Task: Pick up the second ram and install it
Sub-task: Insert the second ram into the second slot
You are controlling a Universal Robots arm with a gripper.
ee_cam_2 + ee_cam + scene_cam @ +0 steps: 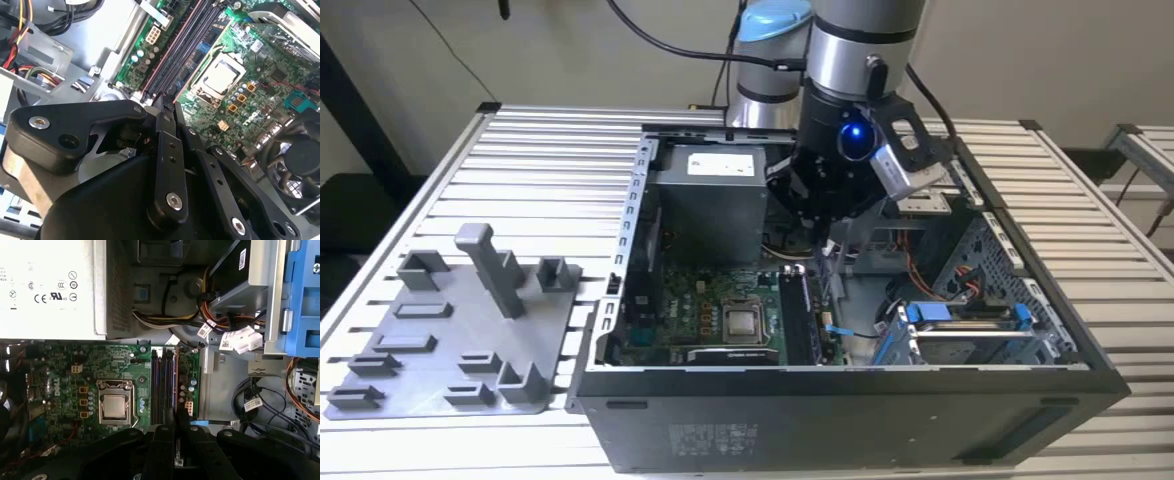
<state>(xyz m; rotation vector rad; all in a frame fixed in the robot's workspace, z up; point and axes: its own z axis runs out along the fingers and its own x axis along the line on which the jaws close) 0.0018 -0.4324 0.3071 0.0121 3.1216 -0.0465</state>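
The ram (173,413) looks to be the thin dark edge pinched between the tips of the claw (173,423), seen end-on, so little of it shows and I take it for the ram rather than know it. The claw is closed down to a narrow gap on it. It hangs over the slots (164,382) on the board (60,370), well above them, not seated as far as I can tell. So the pick-up seems done and the seating is left. In the exterior view the claw (825,222) is inside the case (854,420), above the slots.
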